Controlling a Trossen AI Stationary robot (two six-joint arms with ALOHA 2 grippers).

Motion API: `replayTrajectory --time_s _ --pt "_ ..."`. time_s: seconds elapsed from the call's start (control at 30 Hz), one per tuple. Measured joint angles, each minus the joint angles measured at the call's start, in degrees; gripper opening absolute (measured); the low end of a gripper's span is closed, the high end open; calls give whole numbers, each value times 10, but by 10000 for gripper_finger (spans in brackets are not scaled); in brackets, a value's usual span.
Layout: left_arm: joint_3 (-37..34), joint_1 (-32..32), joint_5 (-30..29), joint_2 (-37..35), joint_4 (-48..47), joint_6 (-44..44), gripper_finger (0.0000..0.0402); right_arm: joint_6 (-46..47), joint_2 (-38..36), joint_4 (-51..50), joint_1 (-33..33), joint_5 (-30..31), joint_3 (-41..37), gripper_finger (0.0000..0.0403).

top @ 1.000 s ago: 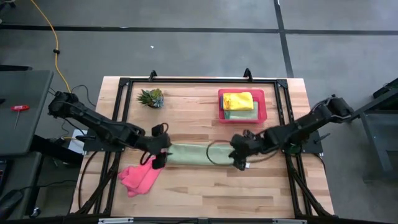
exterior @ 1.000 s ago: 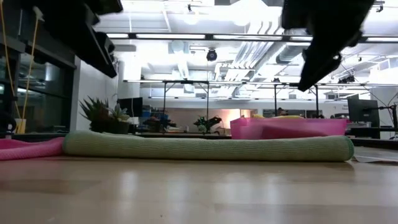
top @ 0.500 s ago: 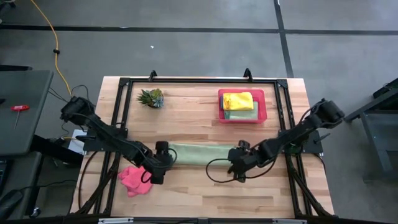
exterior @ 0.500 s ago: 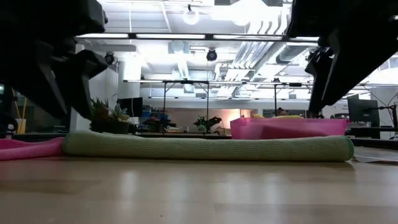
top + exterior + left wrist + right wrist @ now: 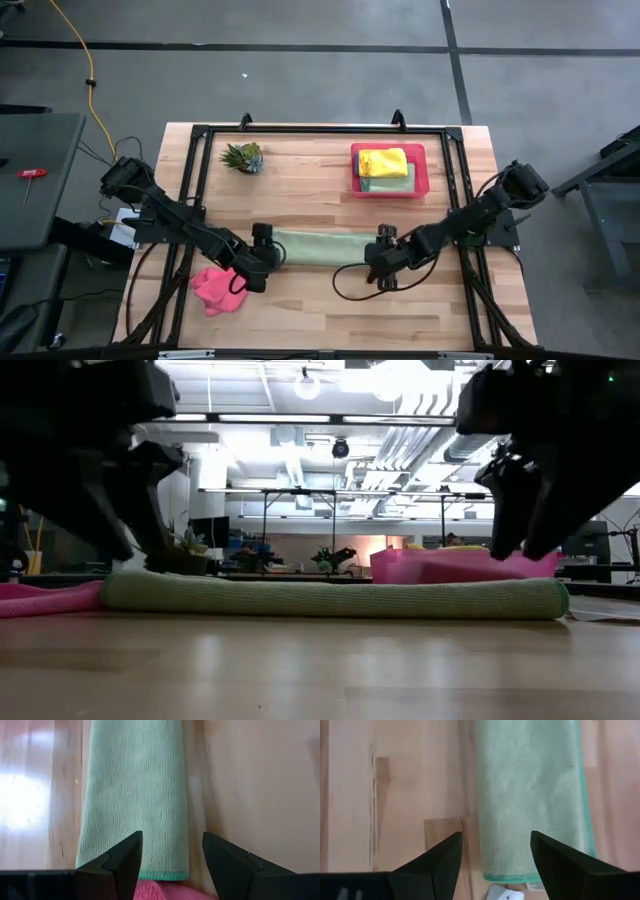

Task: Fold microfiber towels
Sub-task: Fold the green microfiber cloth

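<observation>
A light green towel (image 5: 322, 247) lies folded into a long strip across the table's middle, flat on the wood. My left gripper (image 5: 262, 262) is open just above the strip's left end (image 5: 134, 865), over its near edge. My right gripper (image 5: 381, 263) is open just above the strip's right end (image 5: 535, 865), also over its near edge. In the low view both grippers (image 5: 135, 520) (image 5: 520, 500) hang low over the strip's ends (image 5: 330, 597). A pink towel (image 5: 214, 290) lies crumpled at the near left. A yellow towel (image 5: 383, 161) rests on another folded towel in the tray.
A rigid pink tray (image 5: 420, 172) stands at the far right. A small spiky plant (image 5: 243, 156) stands at the far left. A black frame (image 5: 320, 130) runs around the tabletop. Bare wood lies in front of the strip (image 5: 320, 300).
Both grippers have moved toward the table's near edge and down, from over the strip's ends to low over its near edge. The green strip has stayed where it was.
</observation>
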Motion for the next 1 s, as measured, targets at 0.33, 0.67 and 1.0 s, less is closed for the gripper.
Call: replayTrajectory --time_s 0.33,0.67,1.0 --pt "0 -2 13 68 10 0 197 -20 53 1 5 -38 0 226" --pt "1 -2 4 79 11 0 197 -14 76 1 5 -36 0 172" --pt "0 -2 10 79 13 0 187 23 80 -8 4 -21 1 57"
